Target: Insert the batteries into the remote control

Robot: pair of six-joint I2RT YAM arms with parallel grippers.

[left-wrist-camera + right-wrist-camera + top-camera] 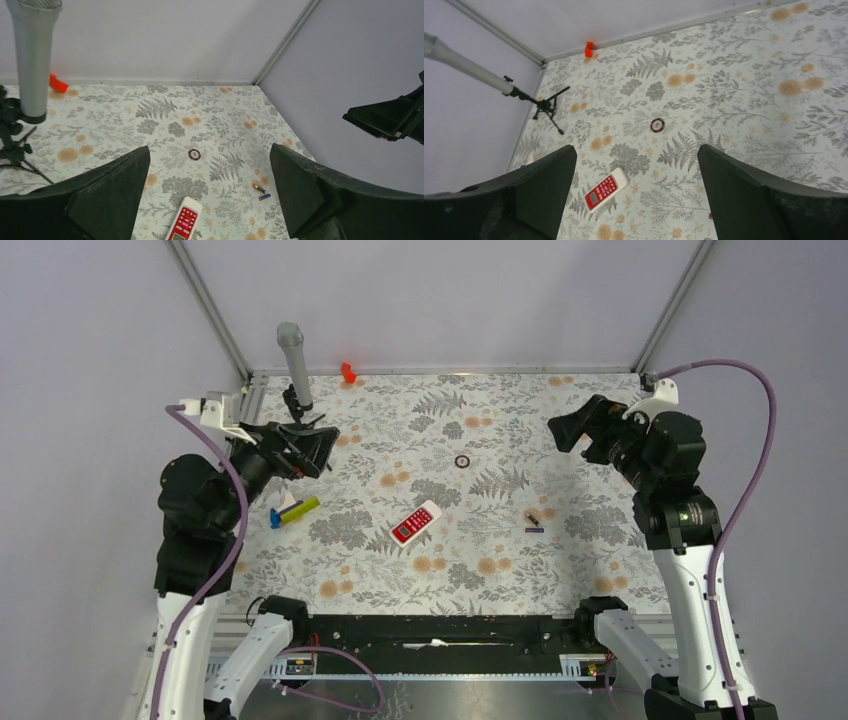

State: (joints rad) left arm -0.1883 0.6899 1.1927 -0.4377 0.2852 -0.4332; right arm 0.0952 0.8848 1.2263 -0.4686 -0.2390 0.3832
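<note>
The remote control [416, 522] lies flat near the middle of the worktop [500, 440], red button face up and turned at a slant. The two batteries sit to its right, well apart from it. The dark battery [534, 515] lies just on the far side of the purple battery [535, 530], though I cannot tell whether they touch.

Both tools hang above the worktop with jaws spread wide and nothing in them. The left tool [320, 453] is at the far left and the right tool [570, 435] at the far right.

The batteries look light, hard and smooth, and being round they will likely roll or squirt out of a poor pinch. Each is best taken across the middle of its barrel, with the fingers square to its length. The remote looks like stiff, light, rather slick plastic. Its long side edges offer the surest hold, across the narrow width near mid-length. Since the back faces down, it probably needs turning over before anything goes in.
</note>
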